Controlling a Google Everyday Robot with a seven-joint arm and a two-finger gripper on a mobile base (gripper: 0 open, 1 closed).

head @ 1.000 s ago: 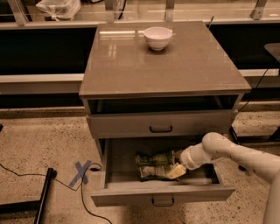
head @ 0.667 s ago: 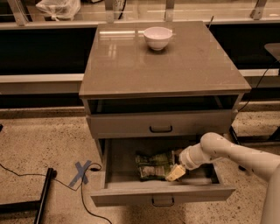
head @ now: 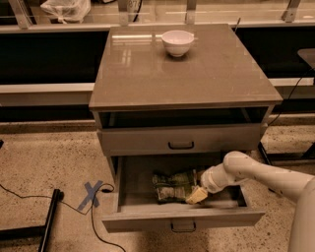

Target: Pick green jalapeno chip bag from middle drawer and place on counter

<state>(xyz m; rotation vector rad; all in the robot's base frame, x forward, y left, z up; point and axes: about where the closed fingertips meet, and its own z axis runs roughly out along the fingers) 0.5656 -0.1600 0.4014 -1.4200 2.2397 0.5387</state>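
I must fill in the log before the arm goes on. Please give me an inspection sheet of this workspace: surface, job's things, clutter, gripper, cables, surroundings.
Surface: counter, glossy, thick-edged top of the cabinet.
Job's things: chip bag lies crumpled inside the pulled-out drawer; not yet on the counter.
Clutter: white bowl near the counter's back edge.
Gripper: gripper is down in the drawer at the bag's right end; the arm enters from the right.
Cables: black cable on the floor left of the cabinet; another cable at the right.
Surroundings: blue tape cross on the speckled floor; plastic bag on the ledge behind.
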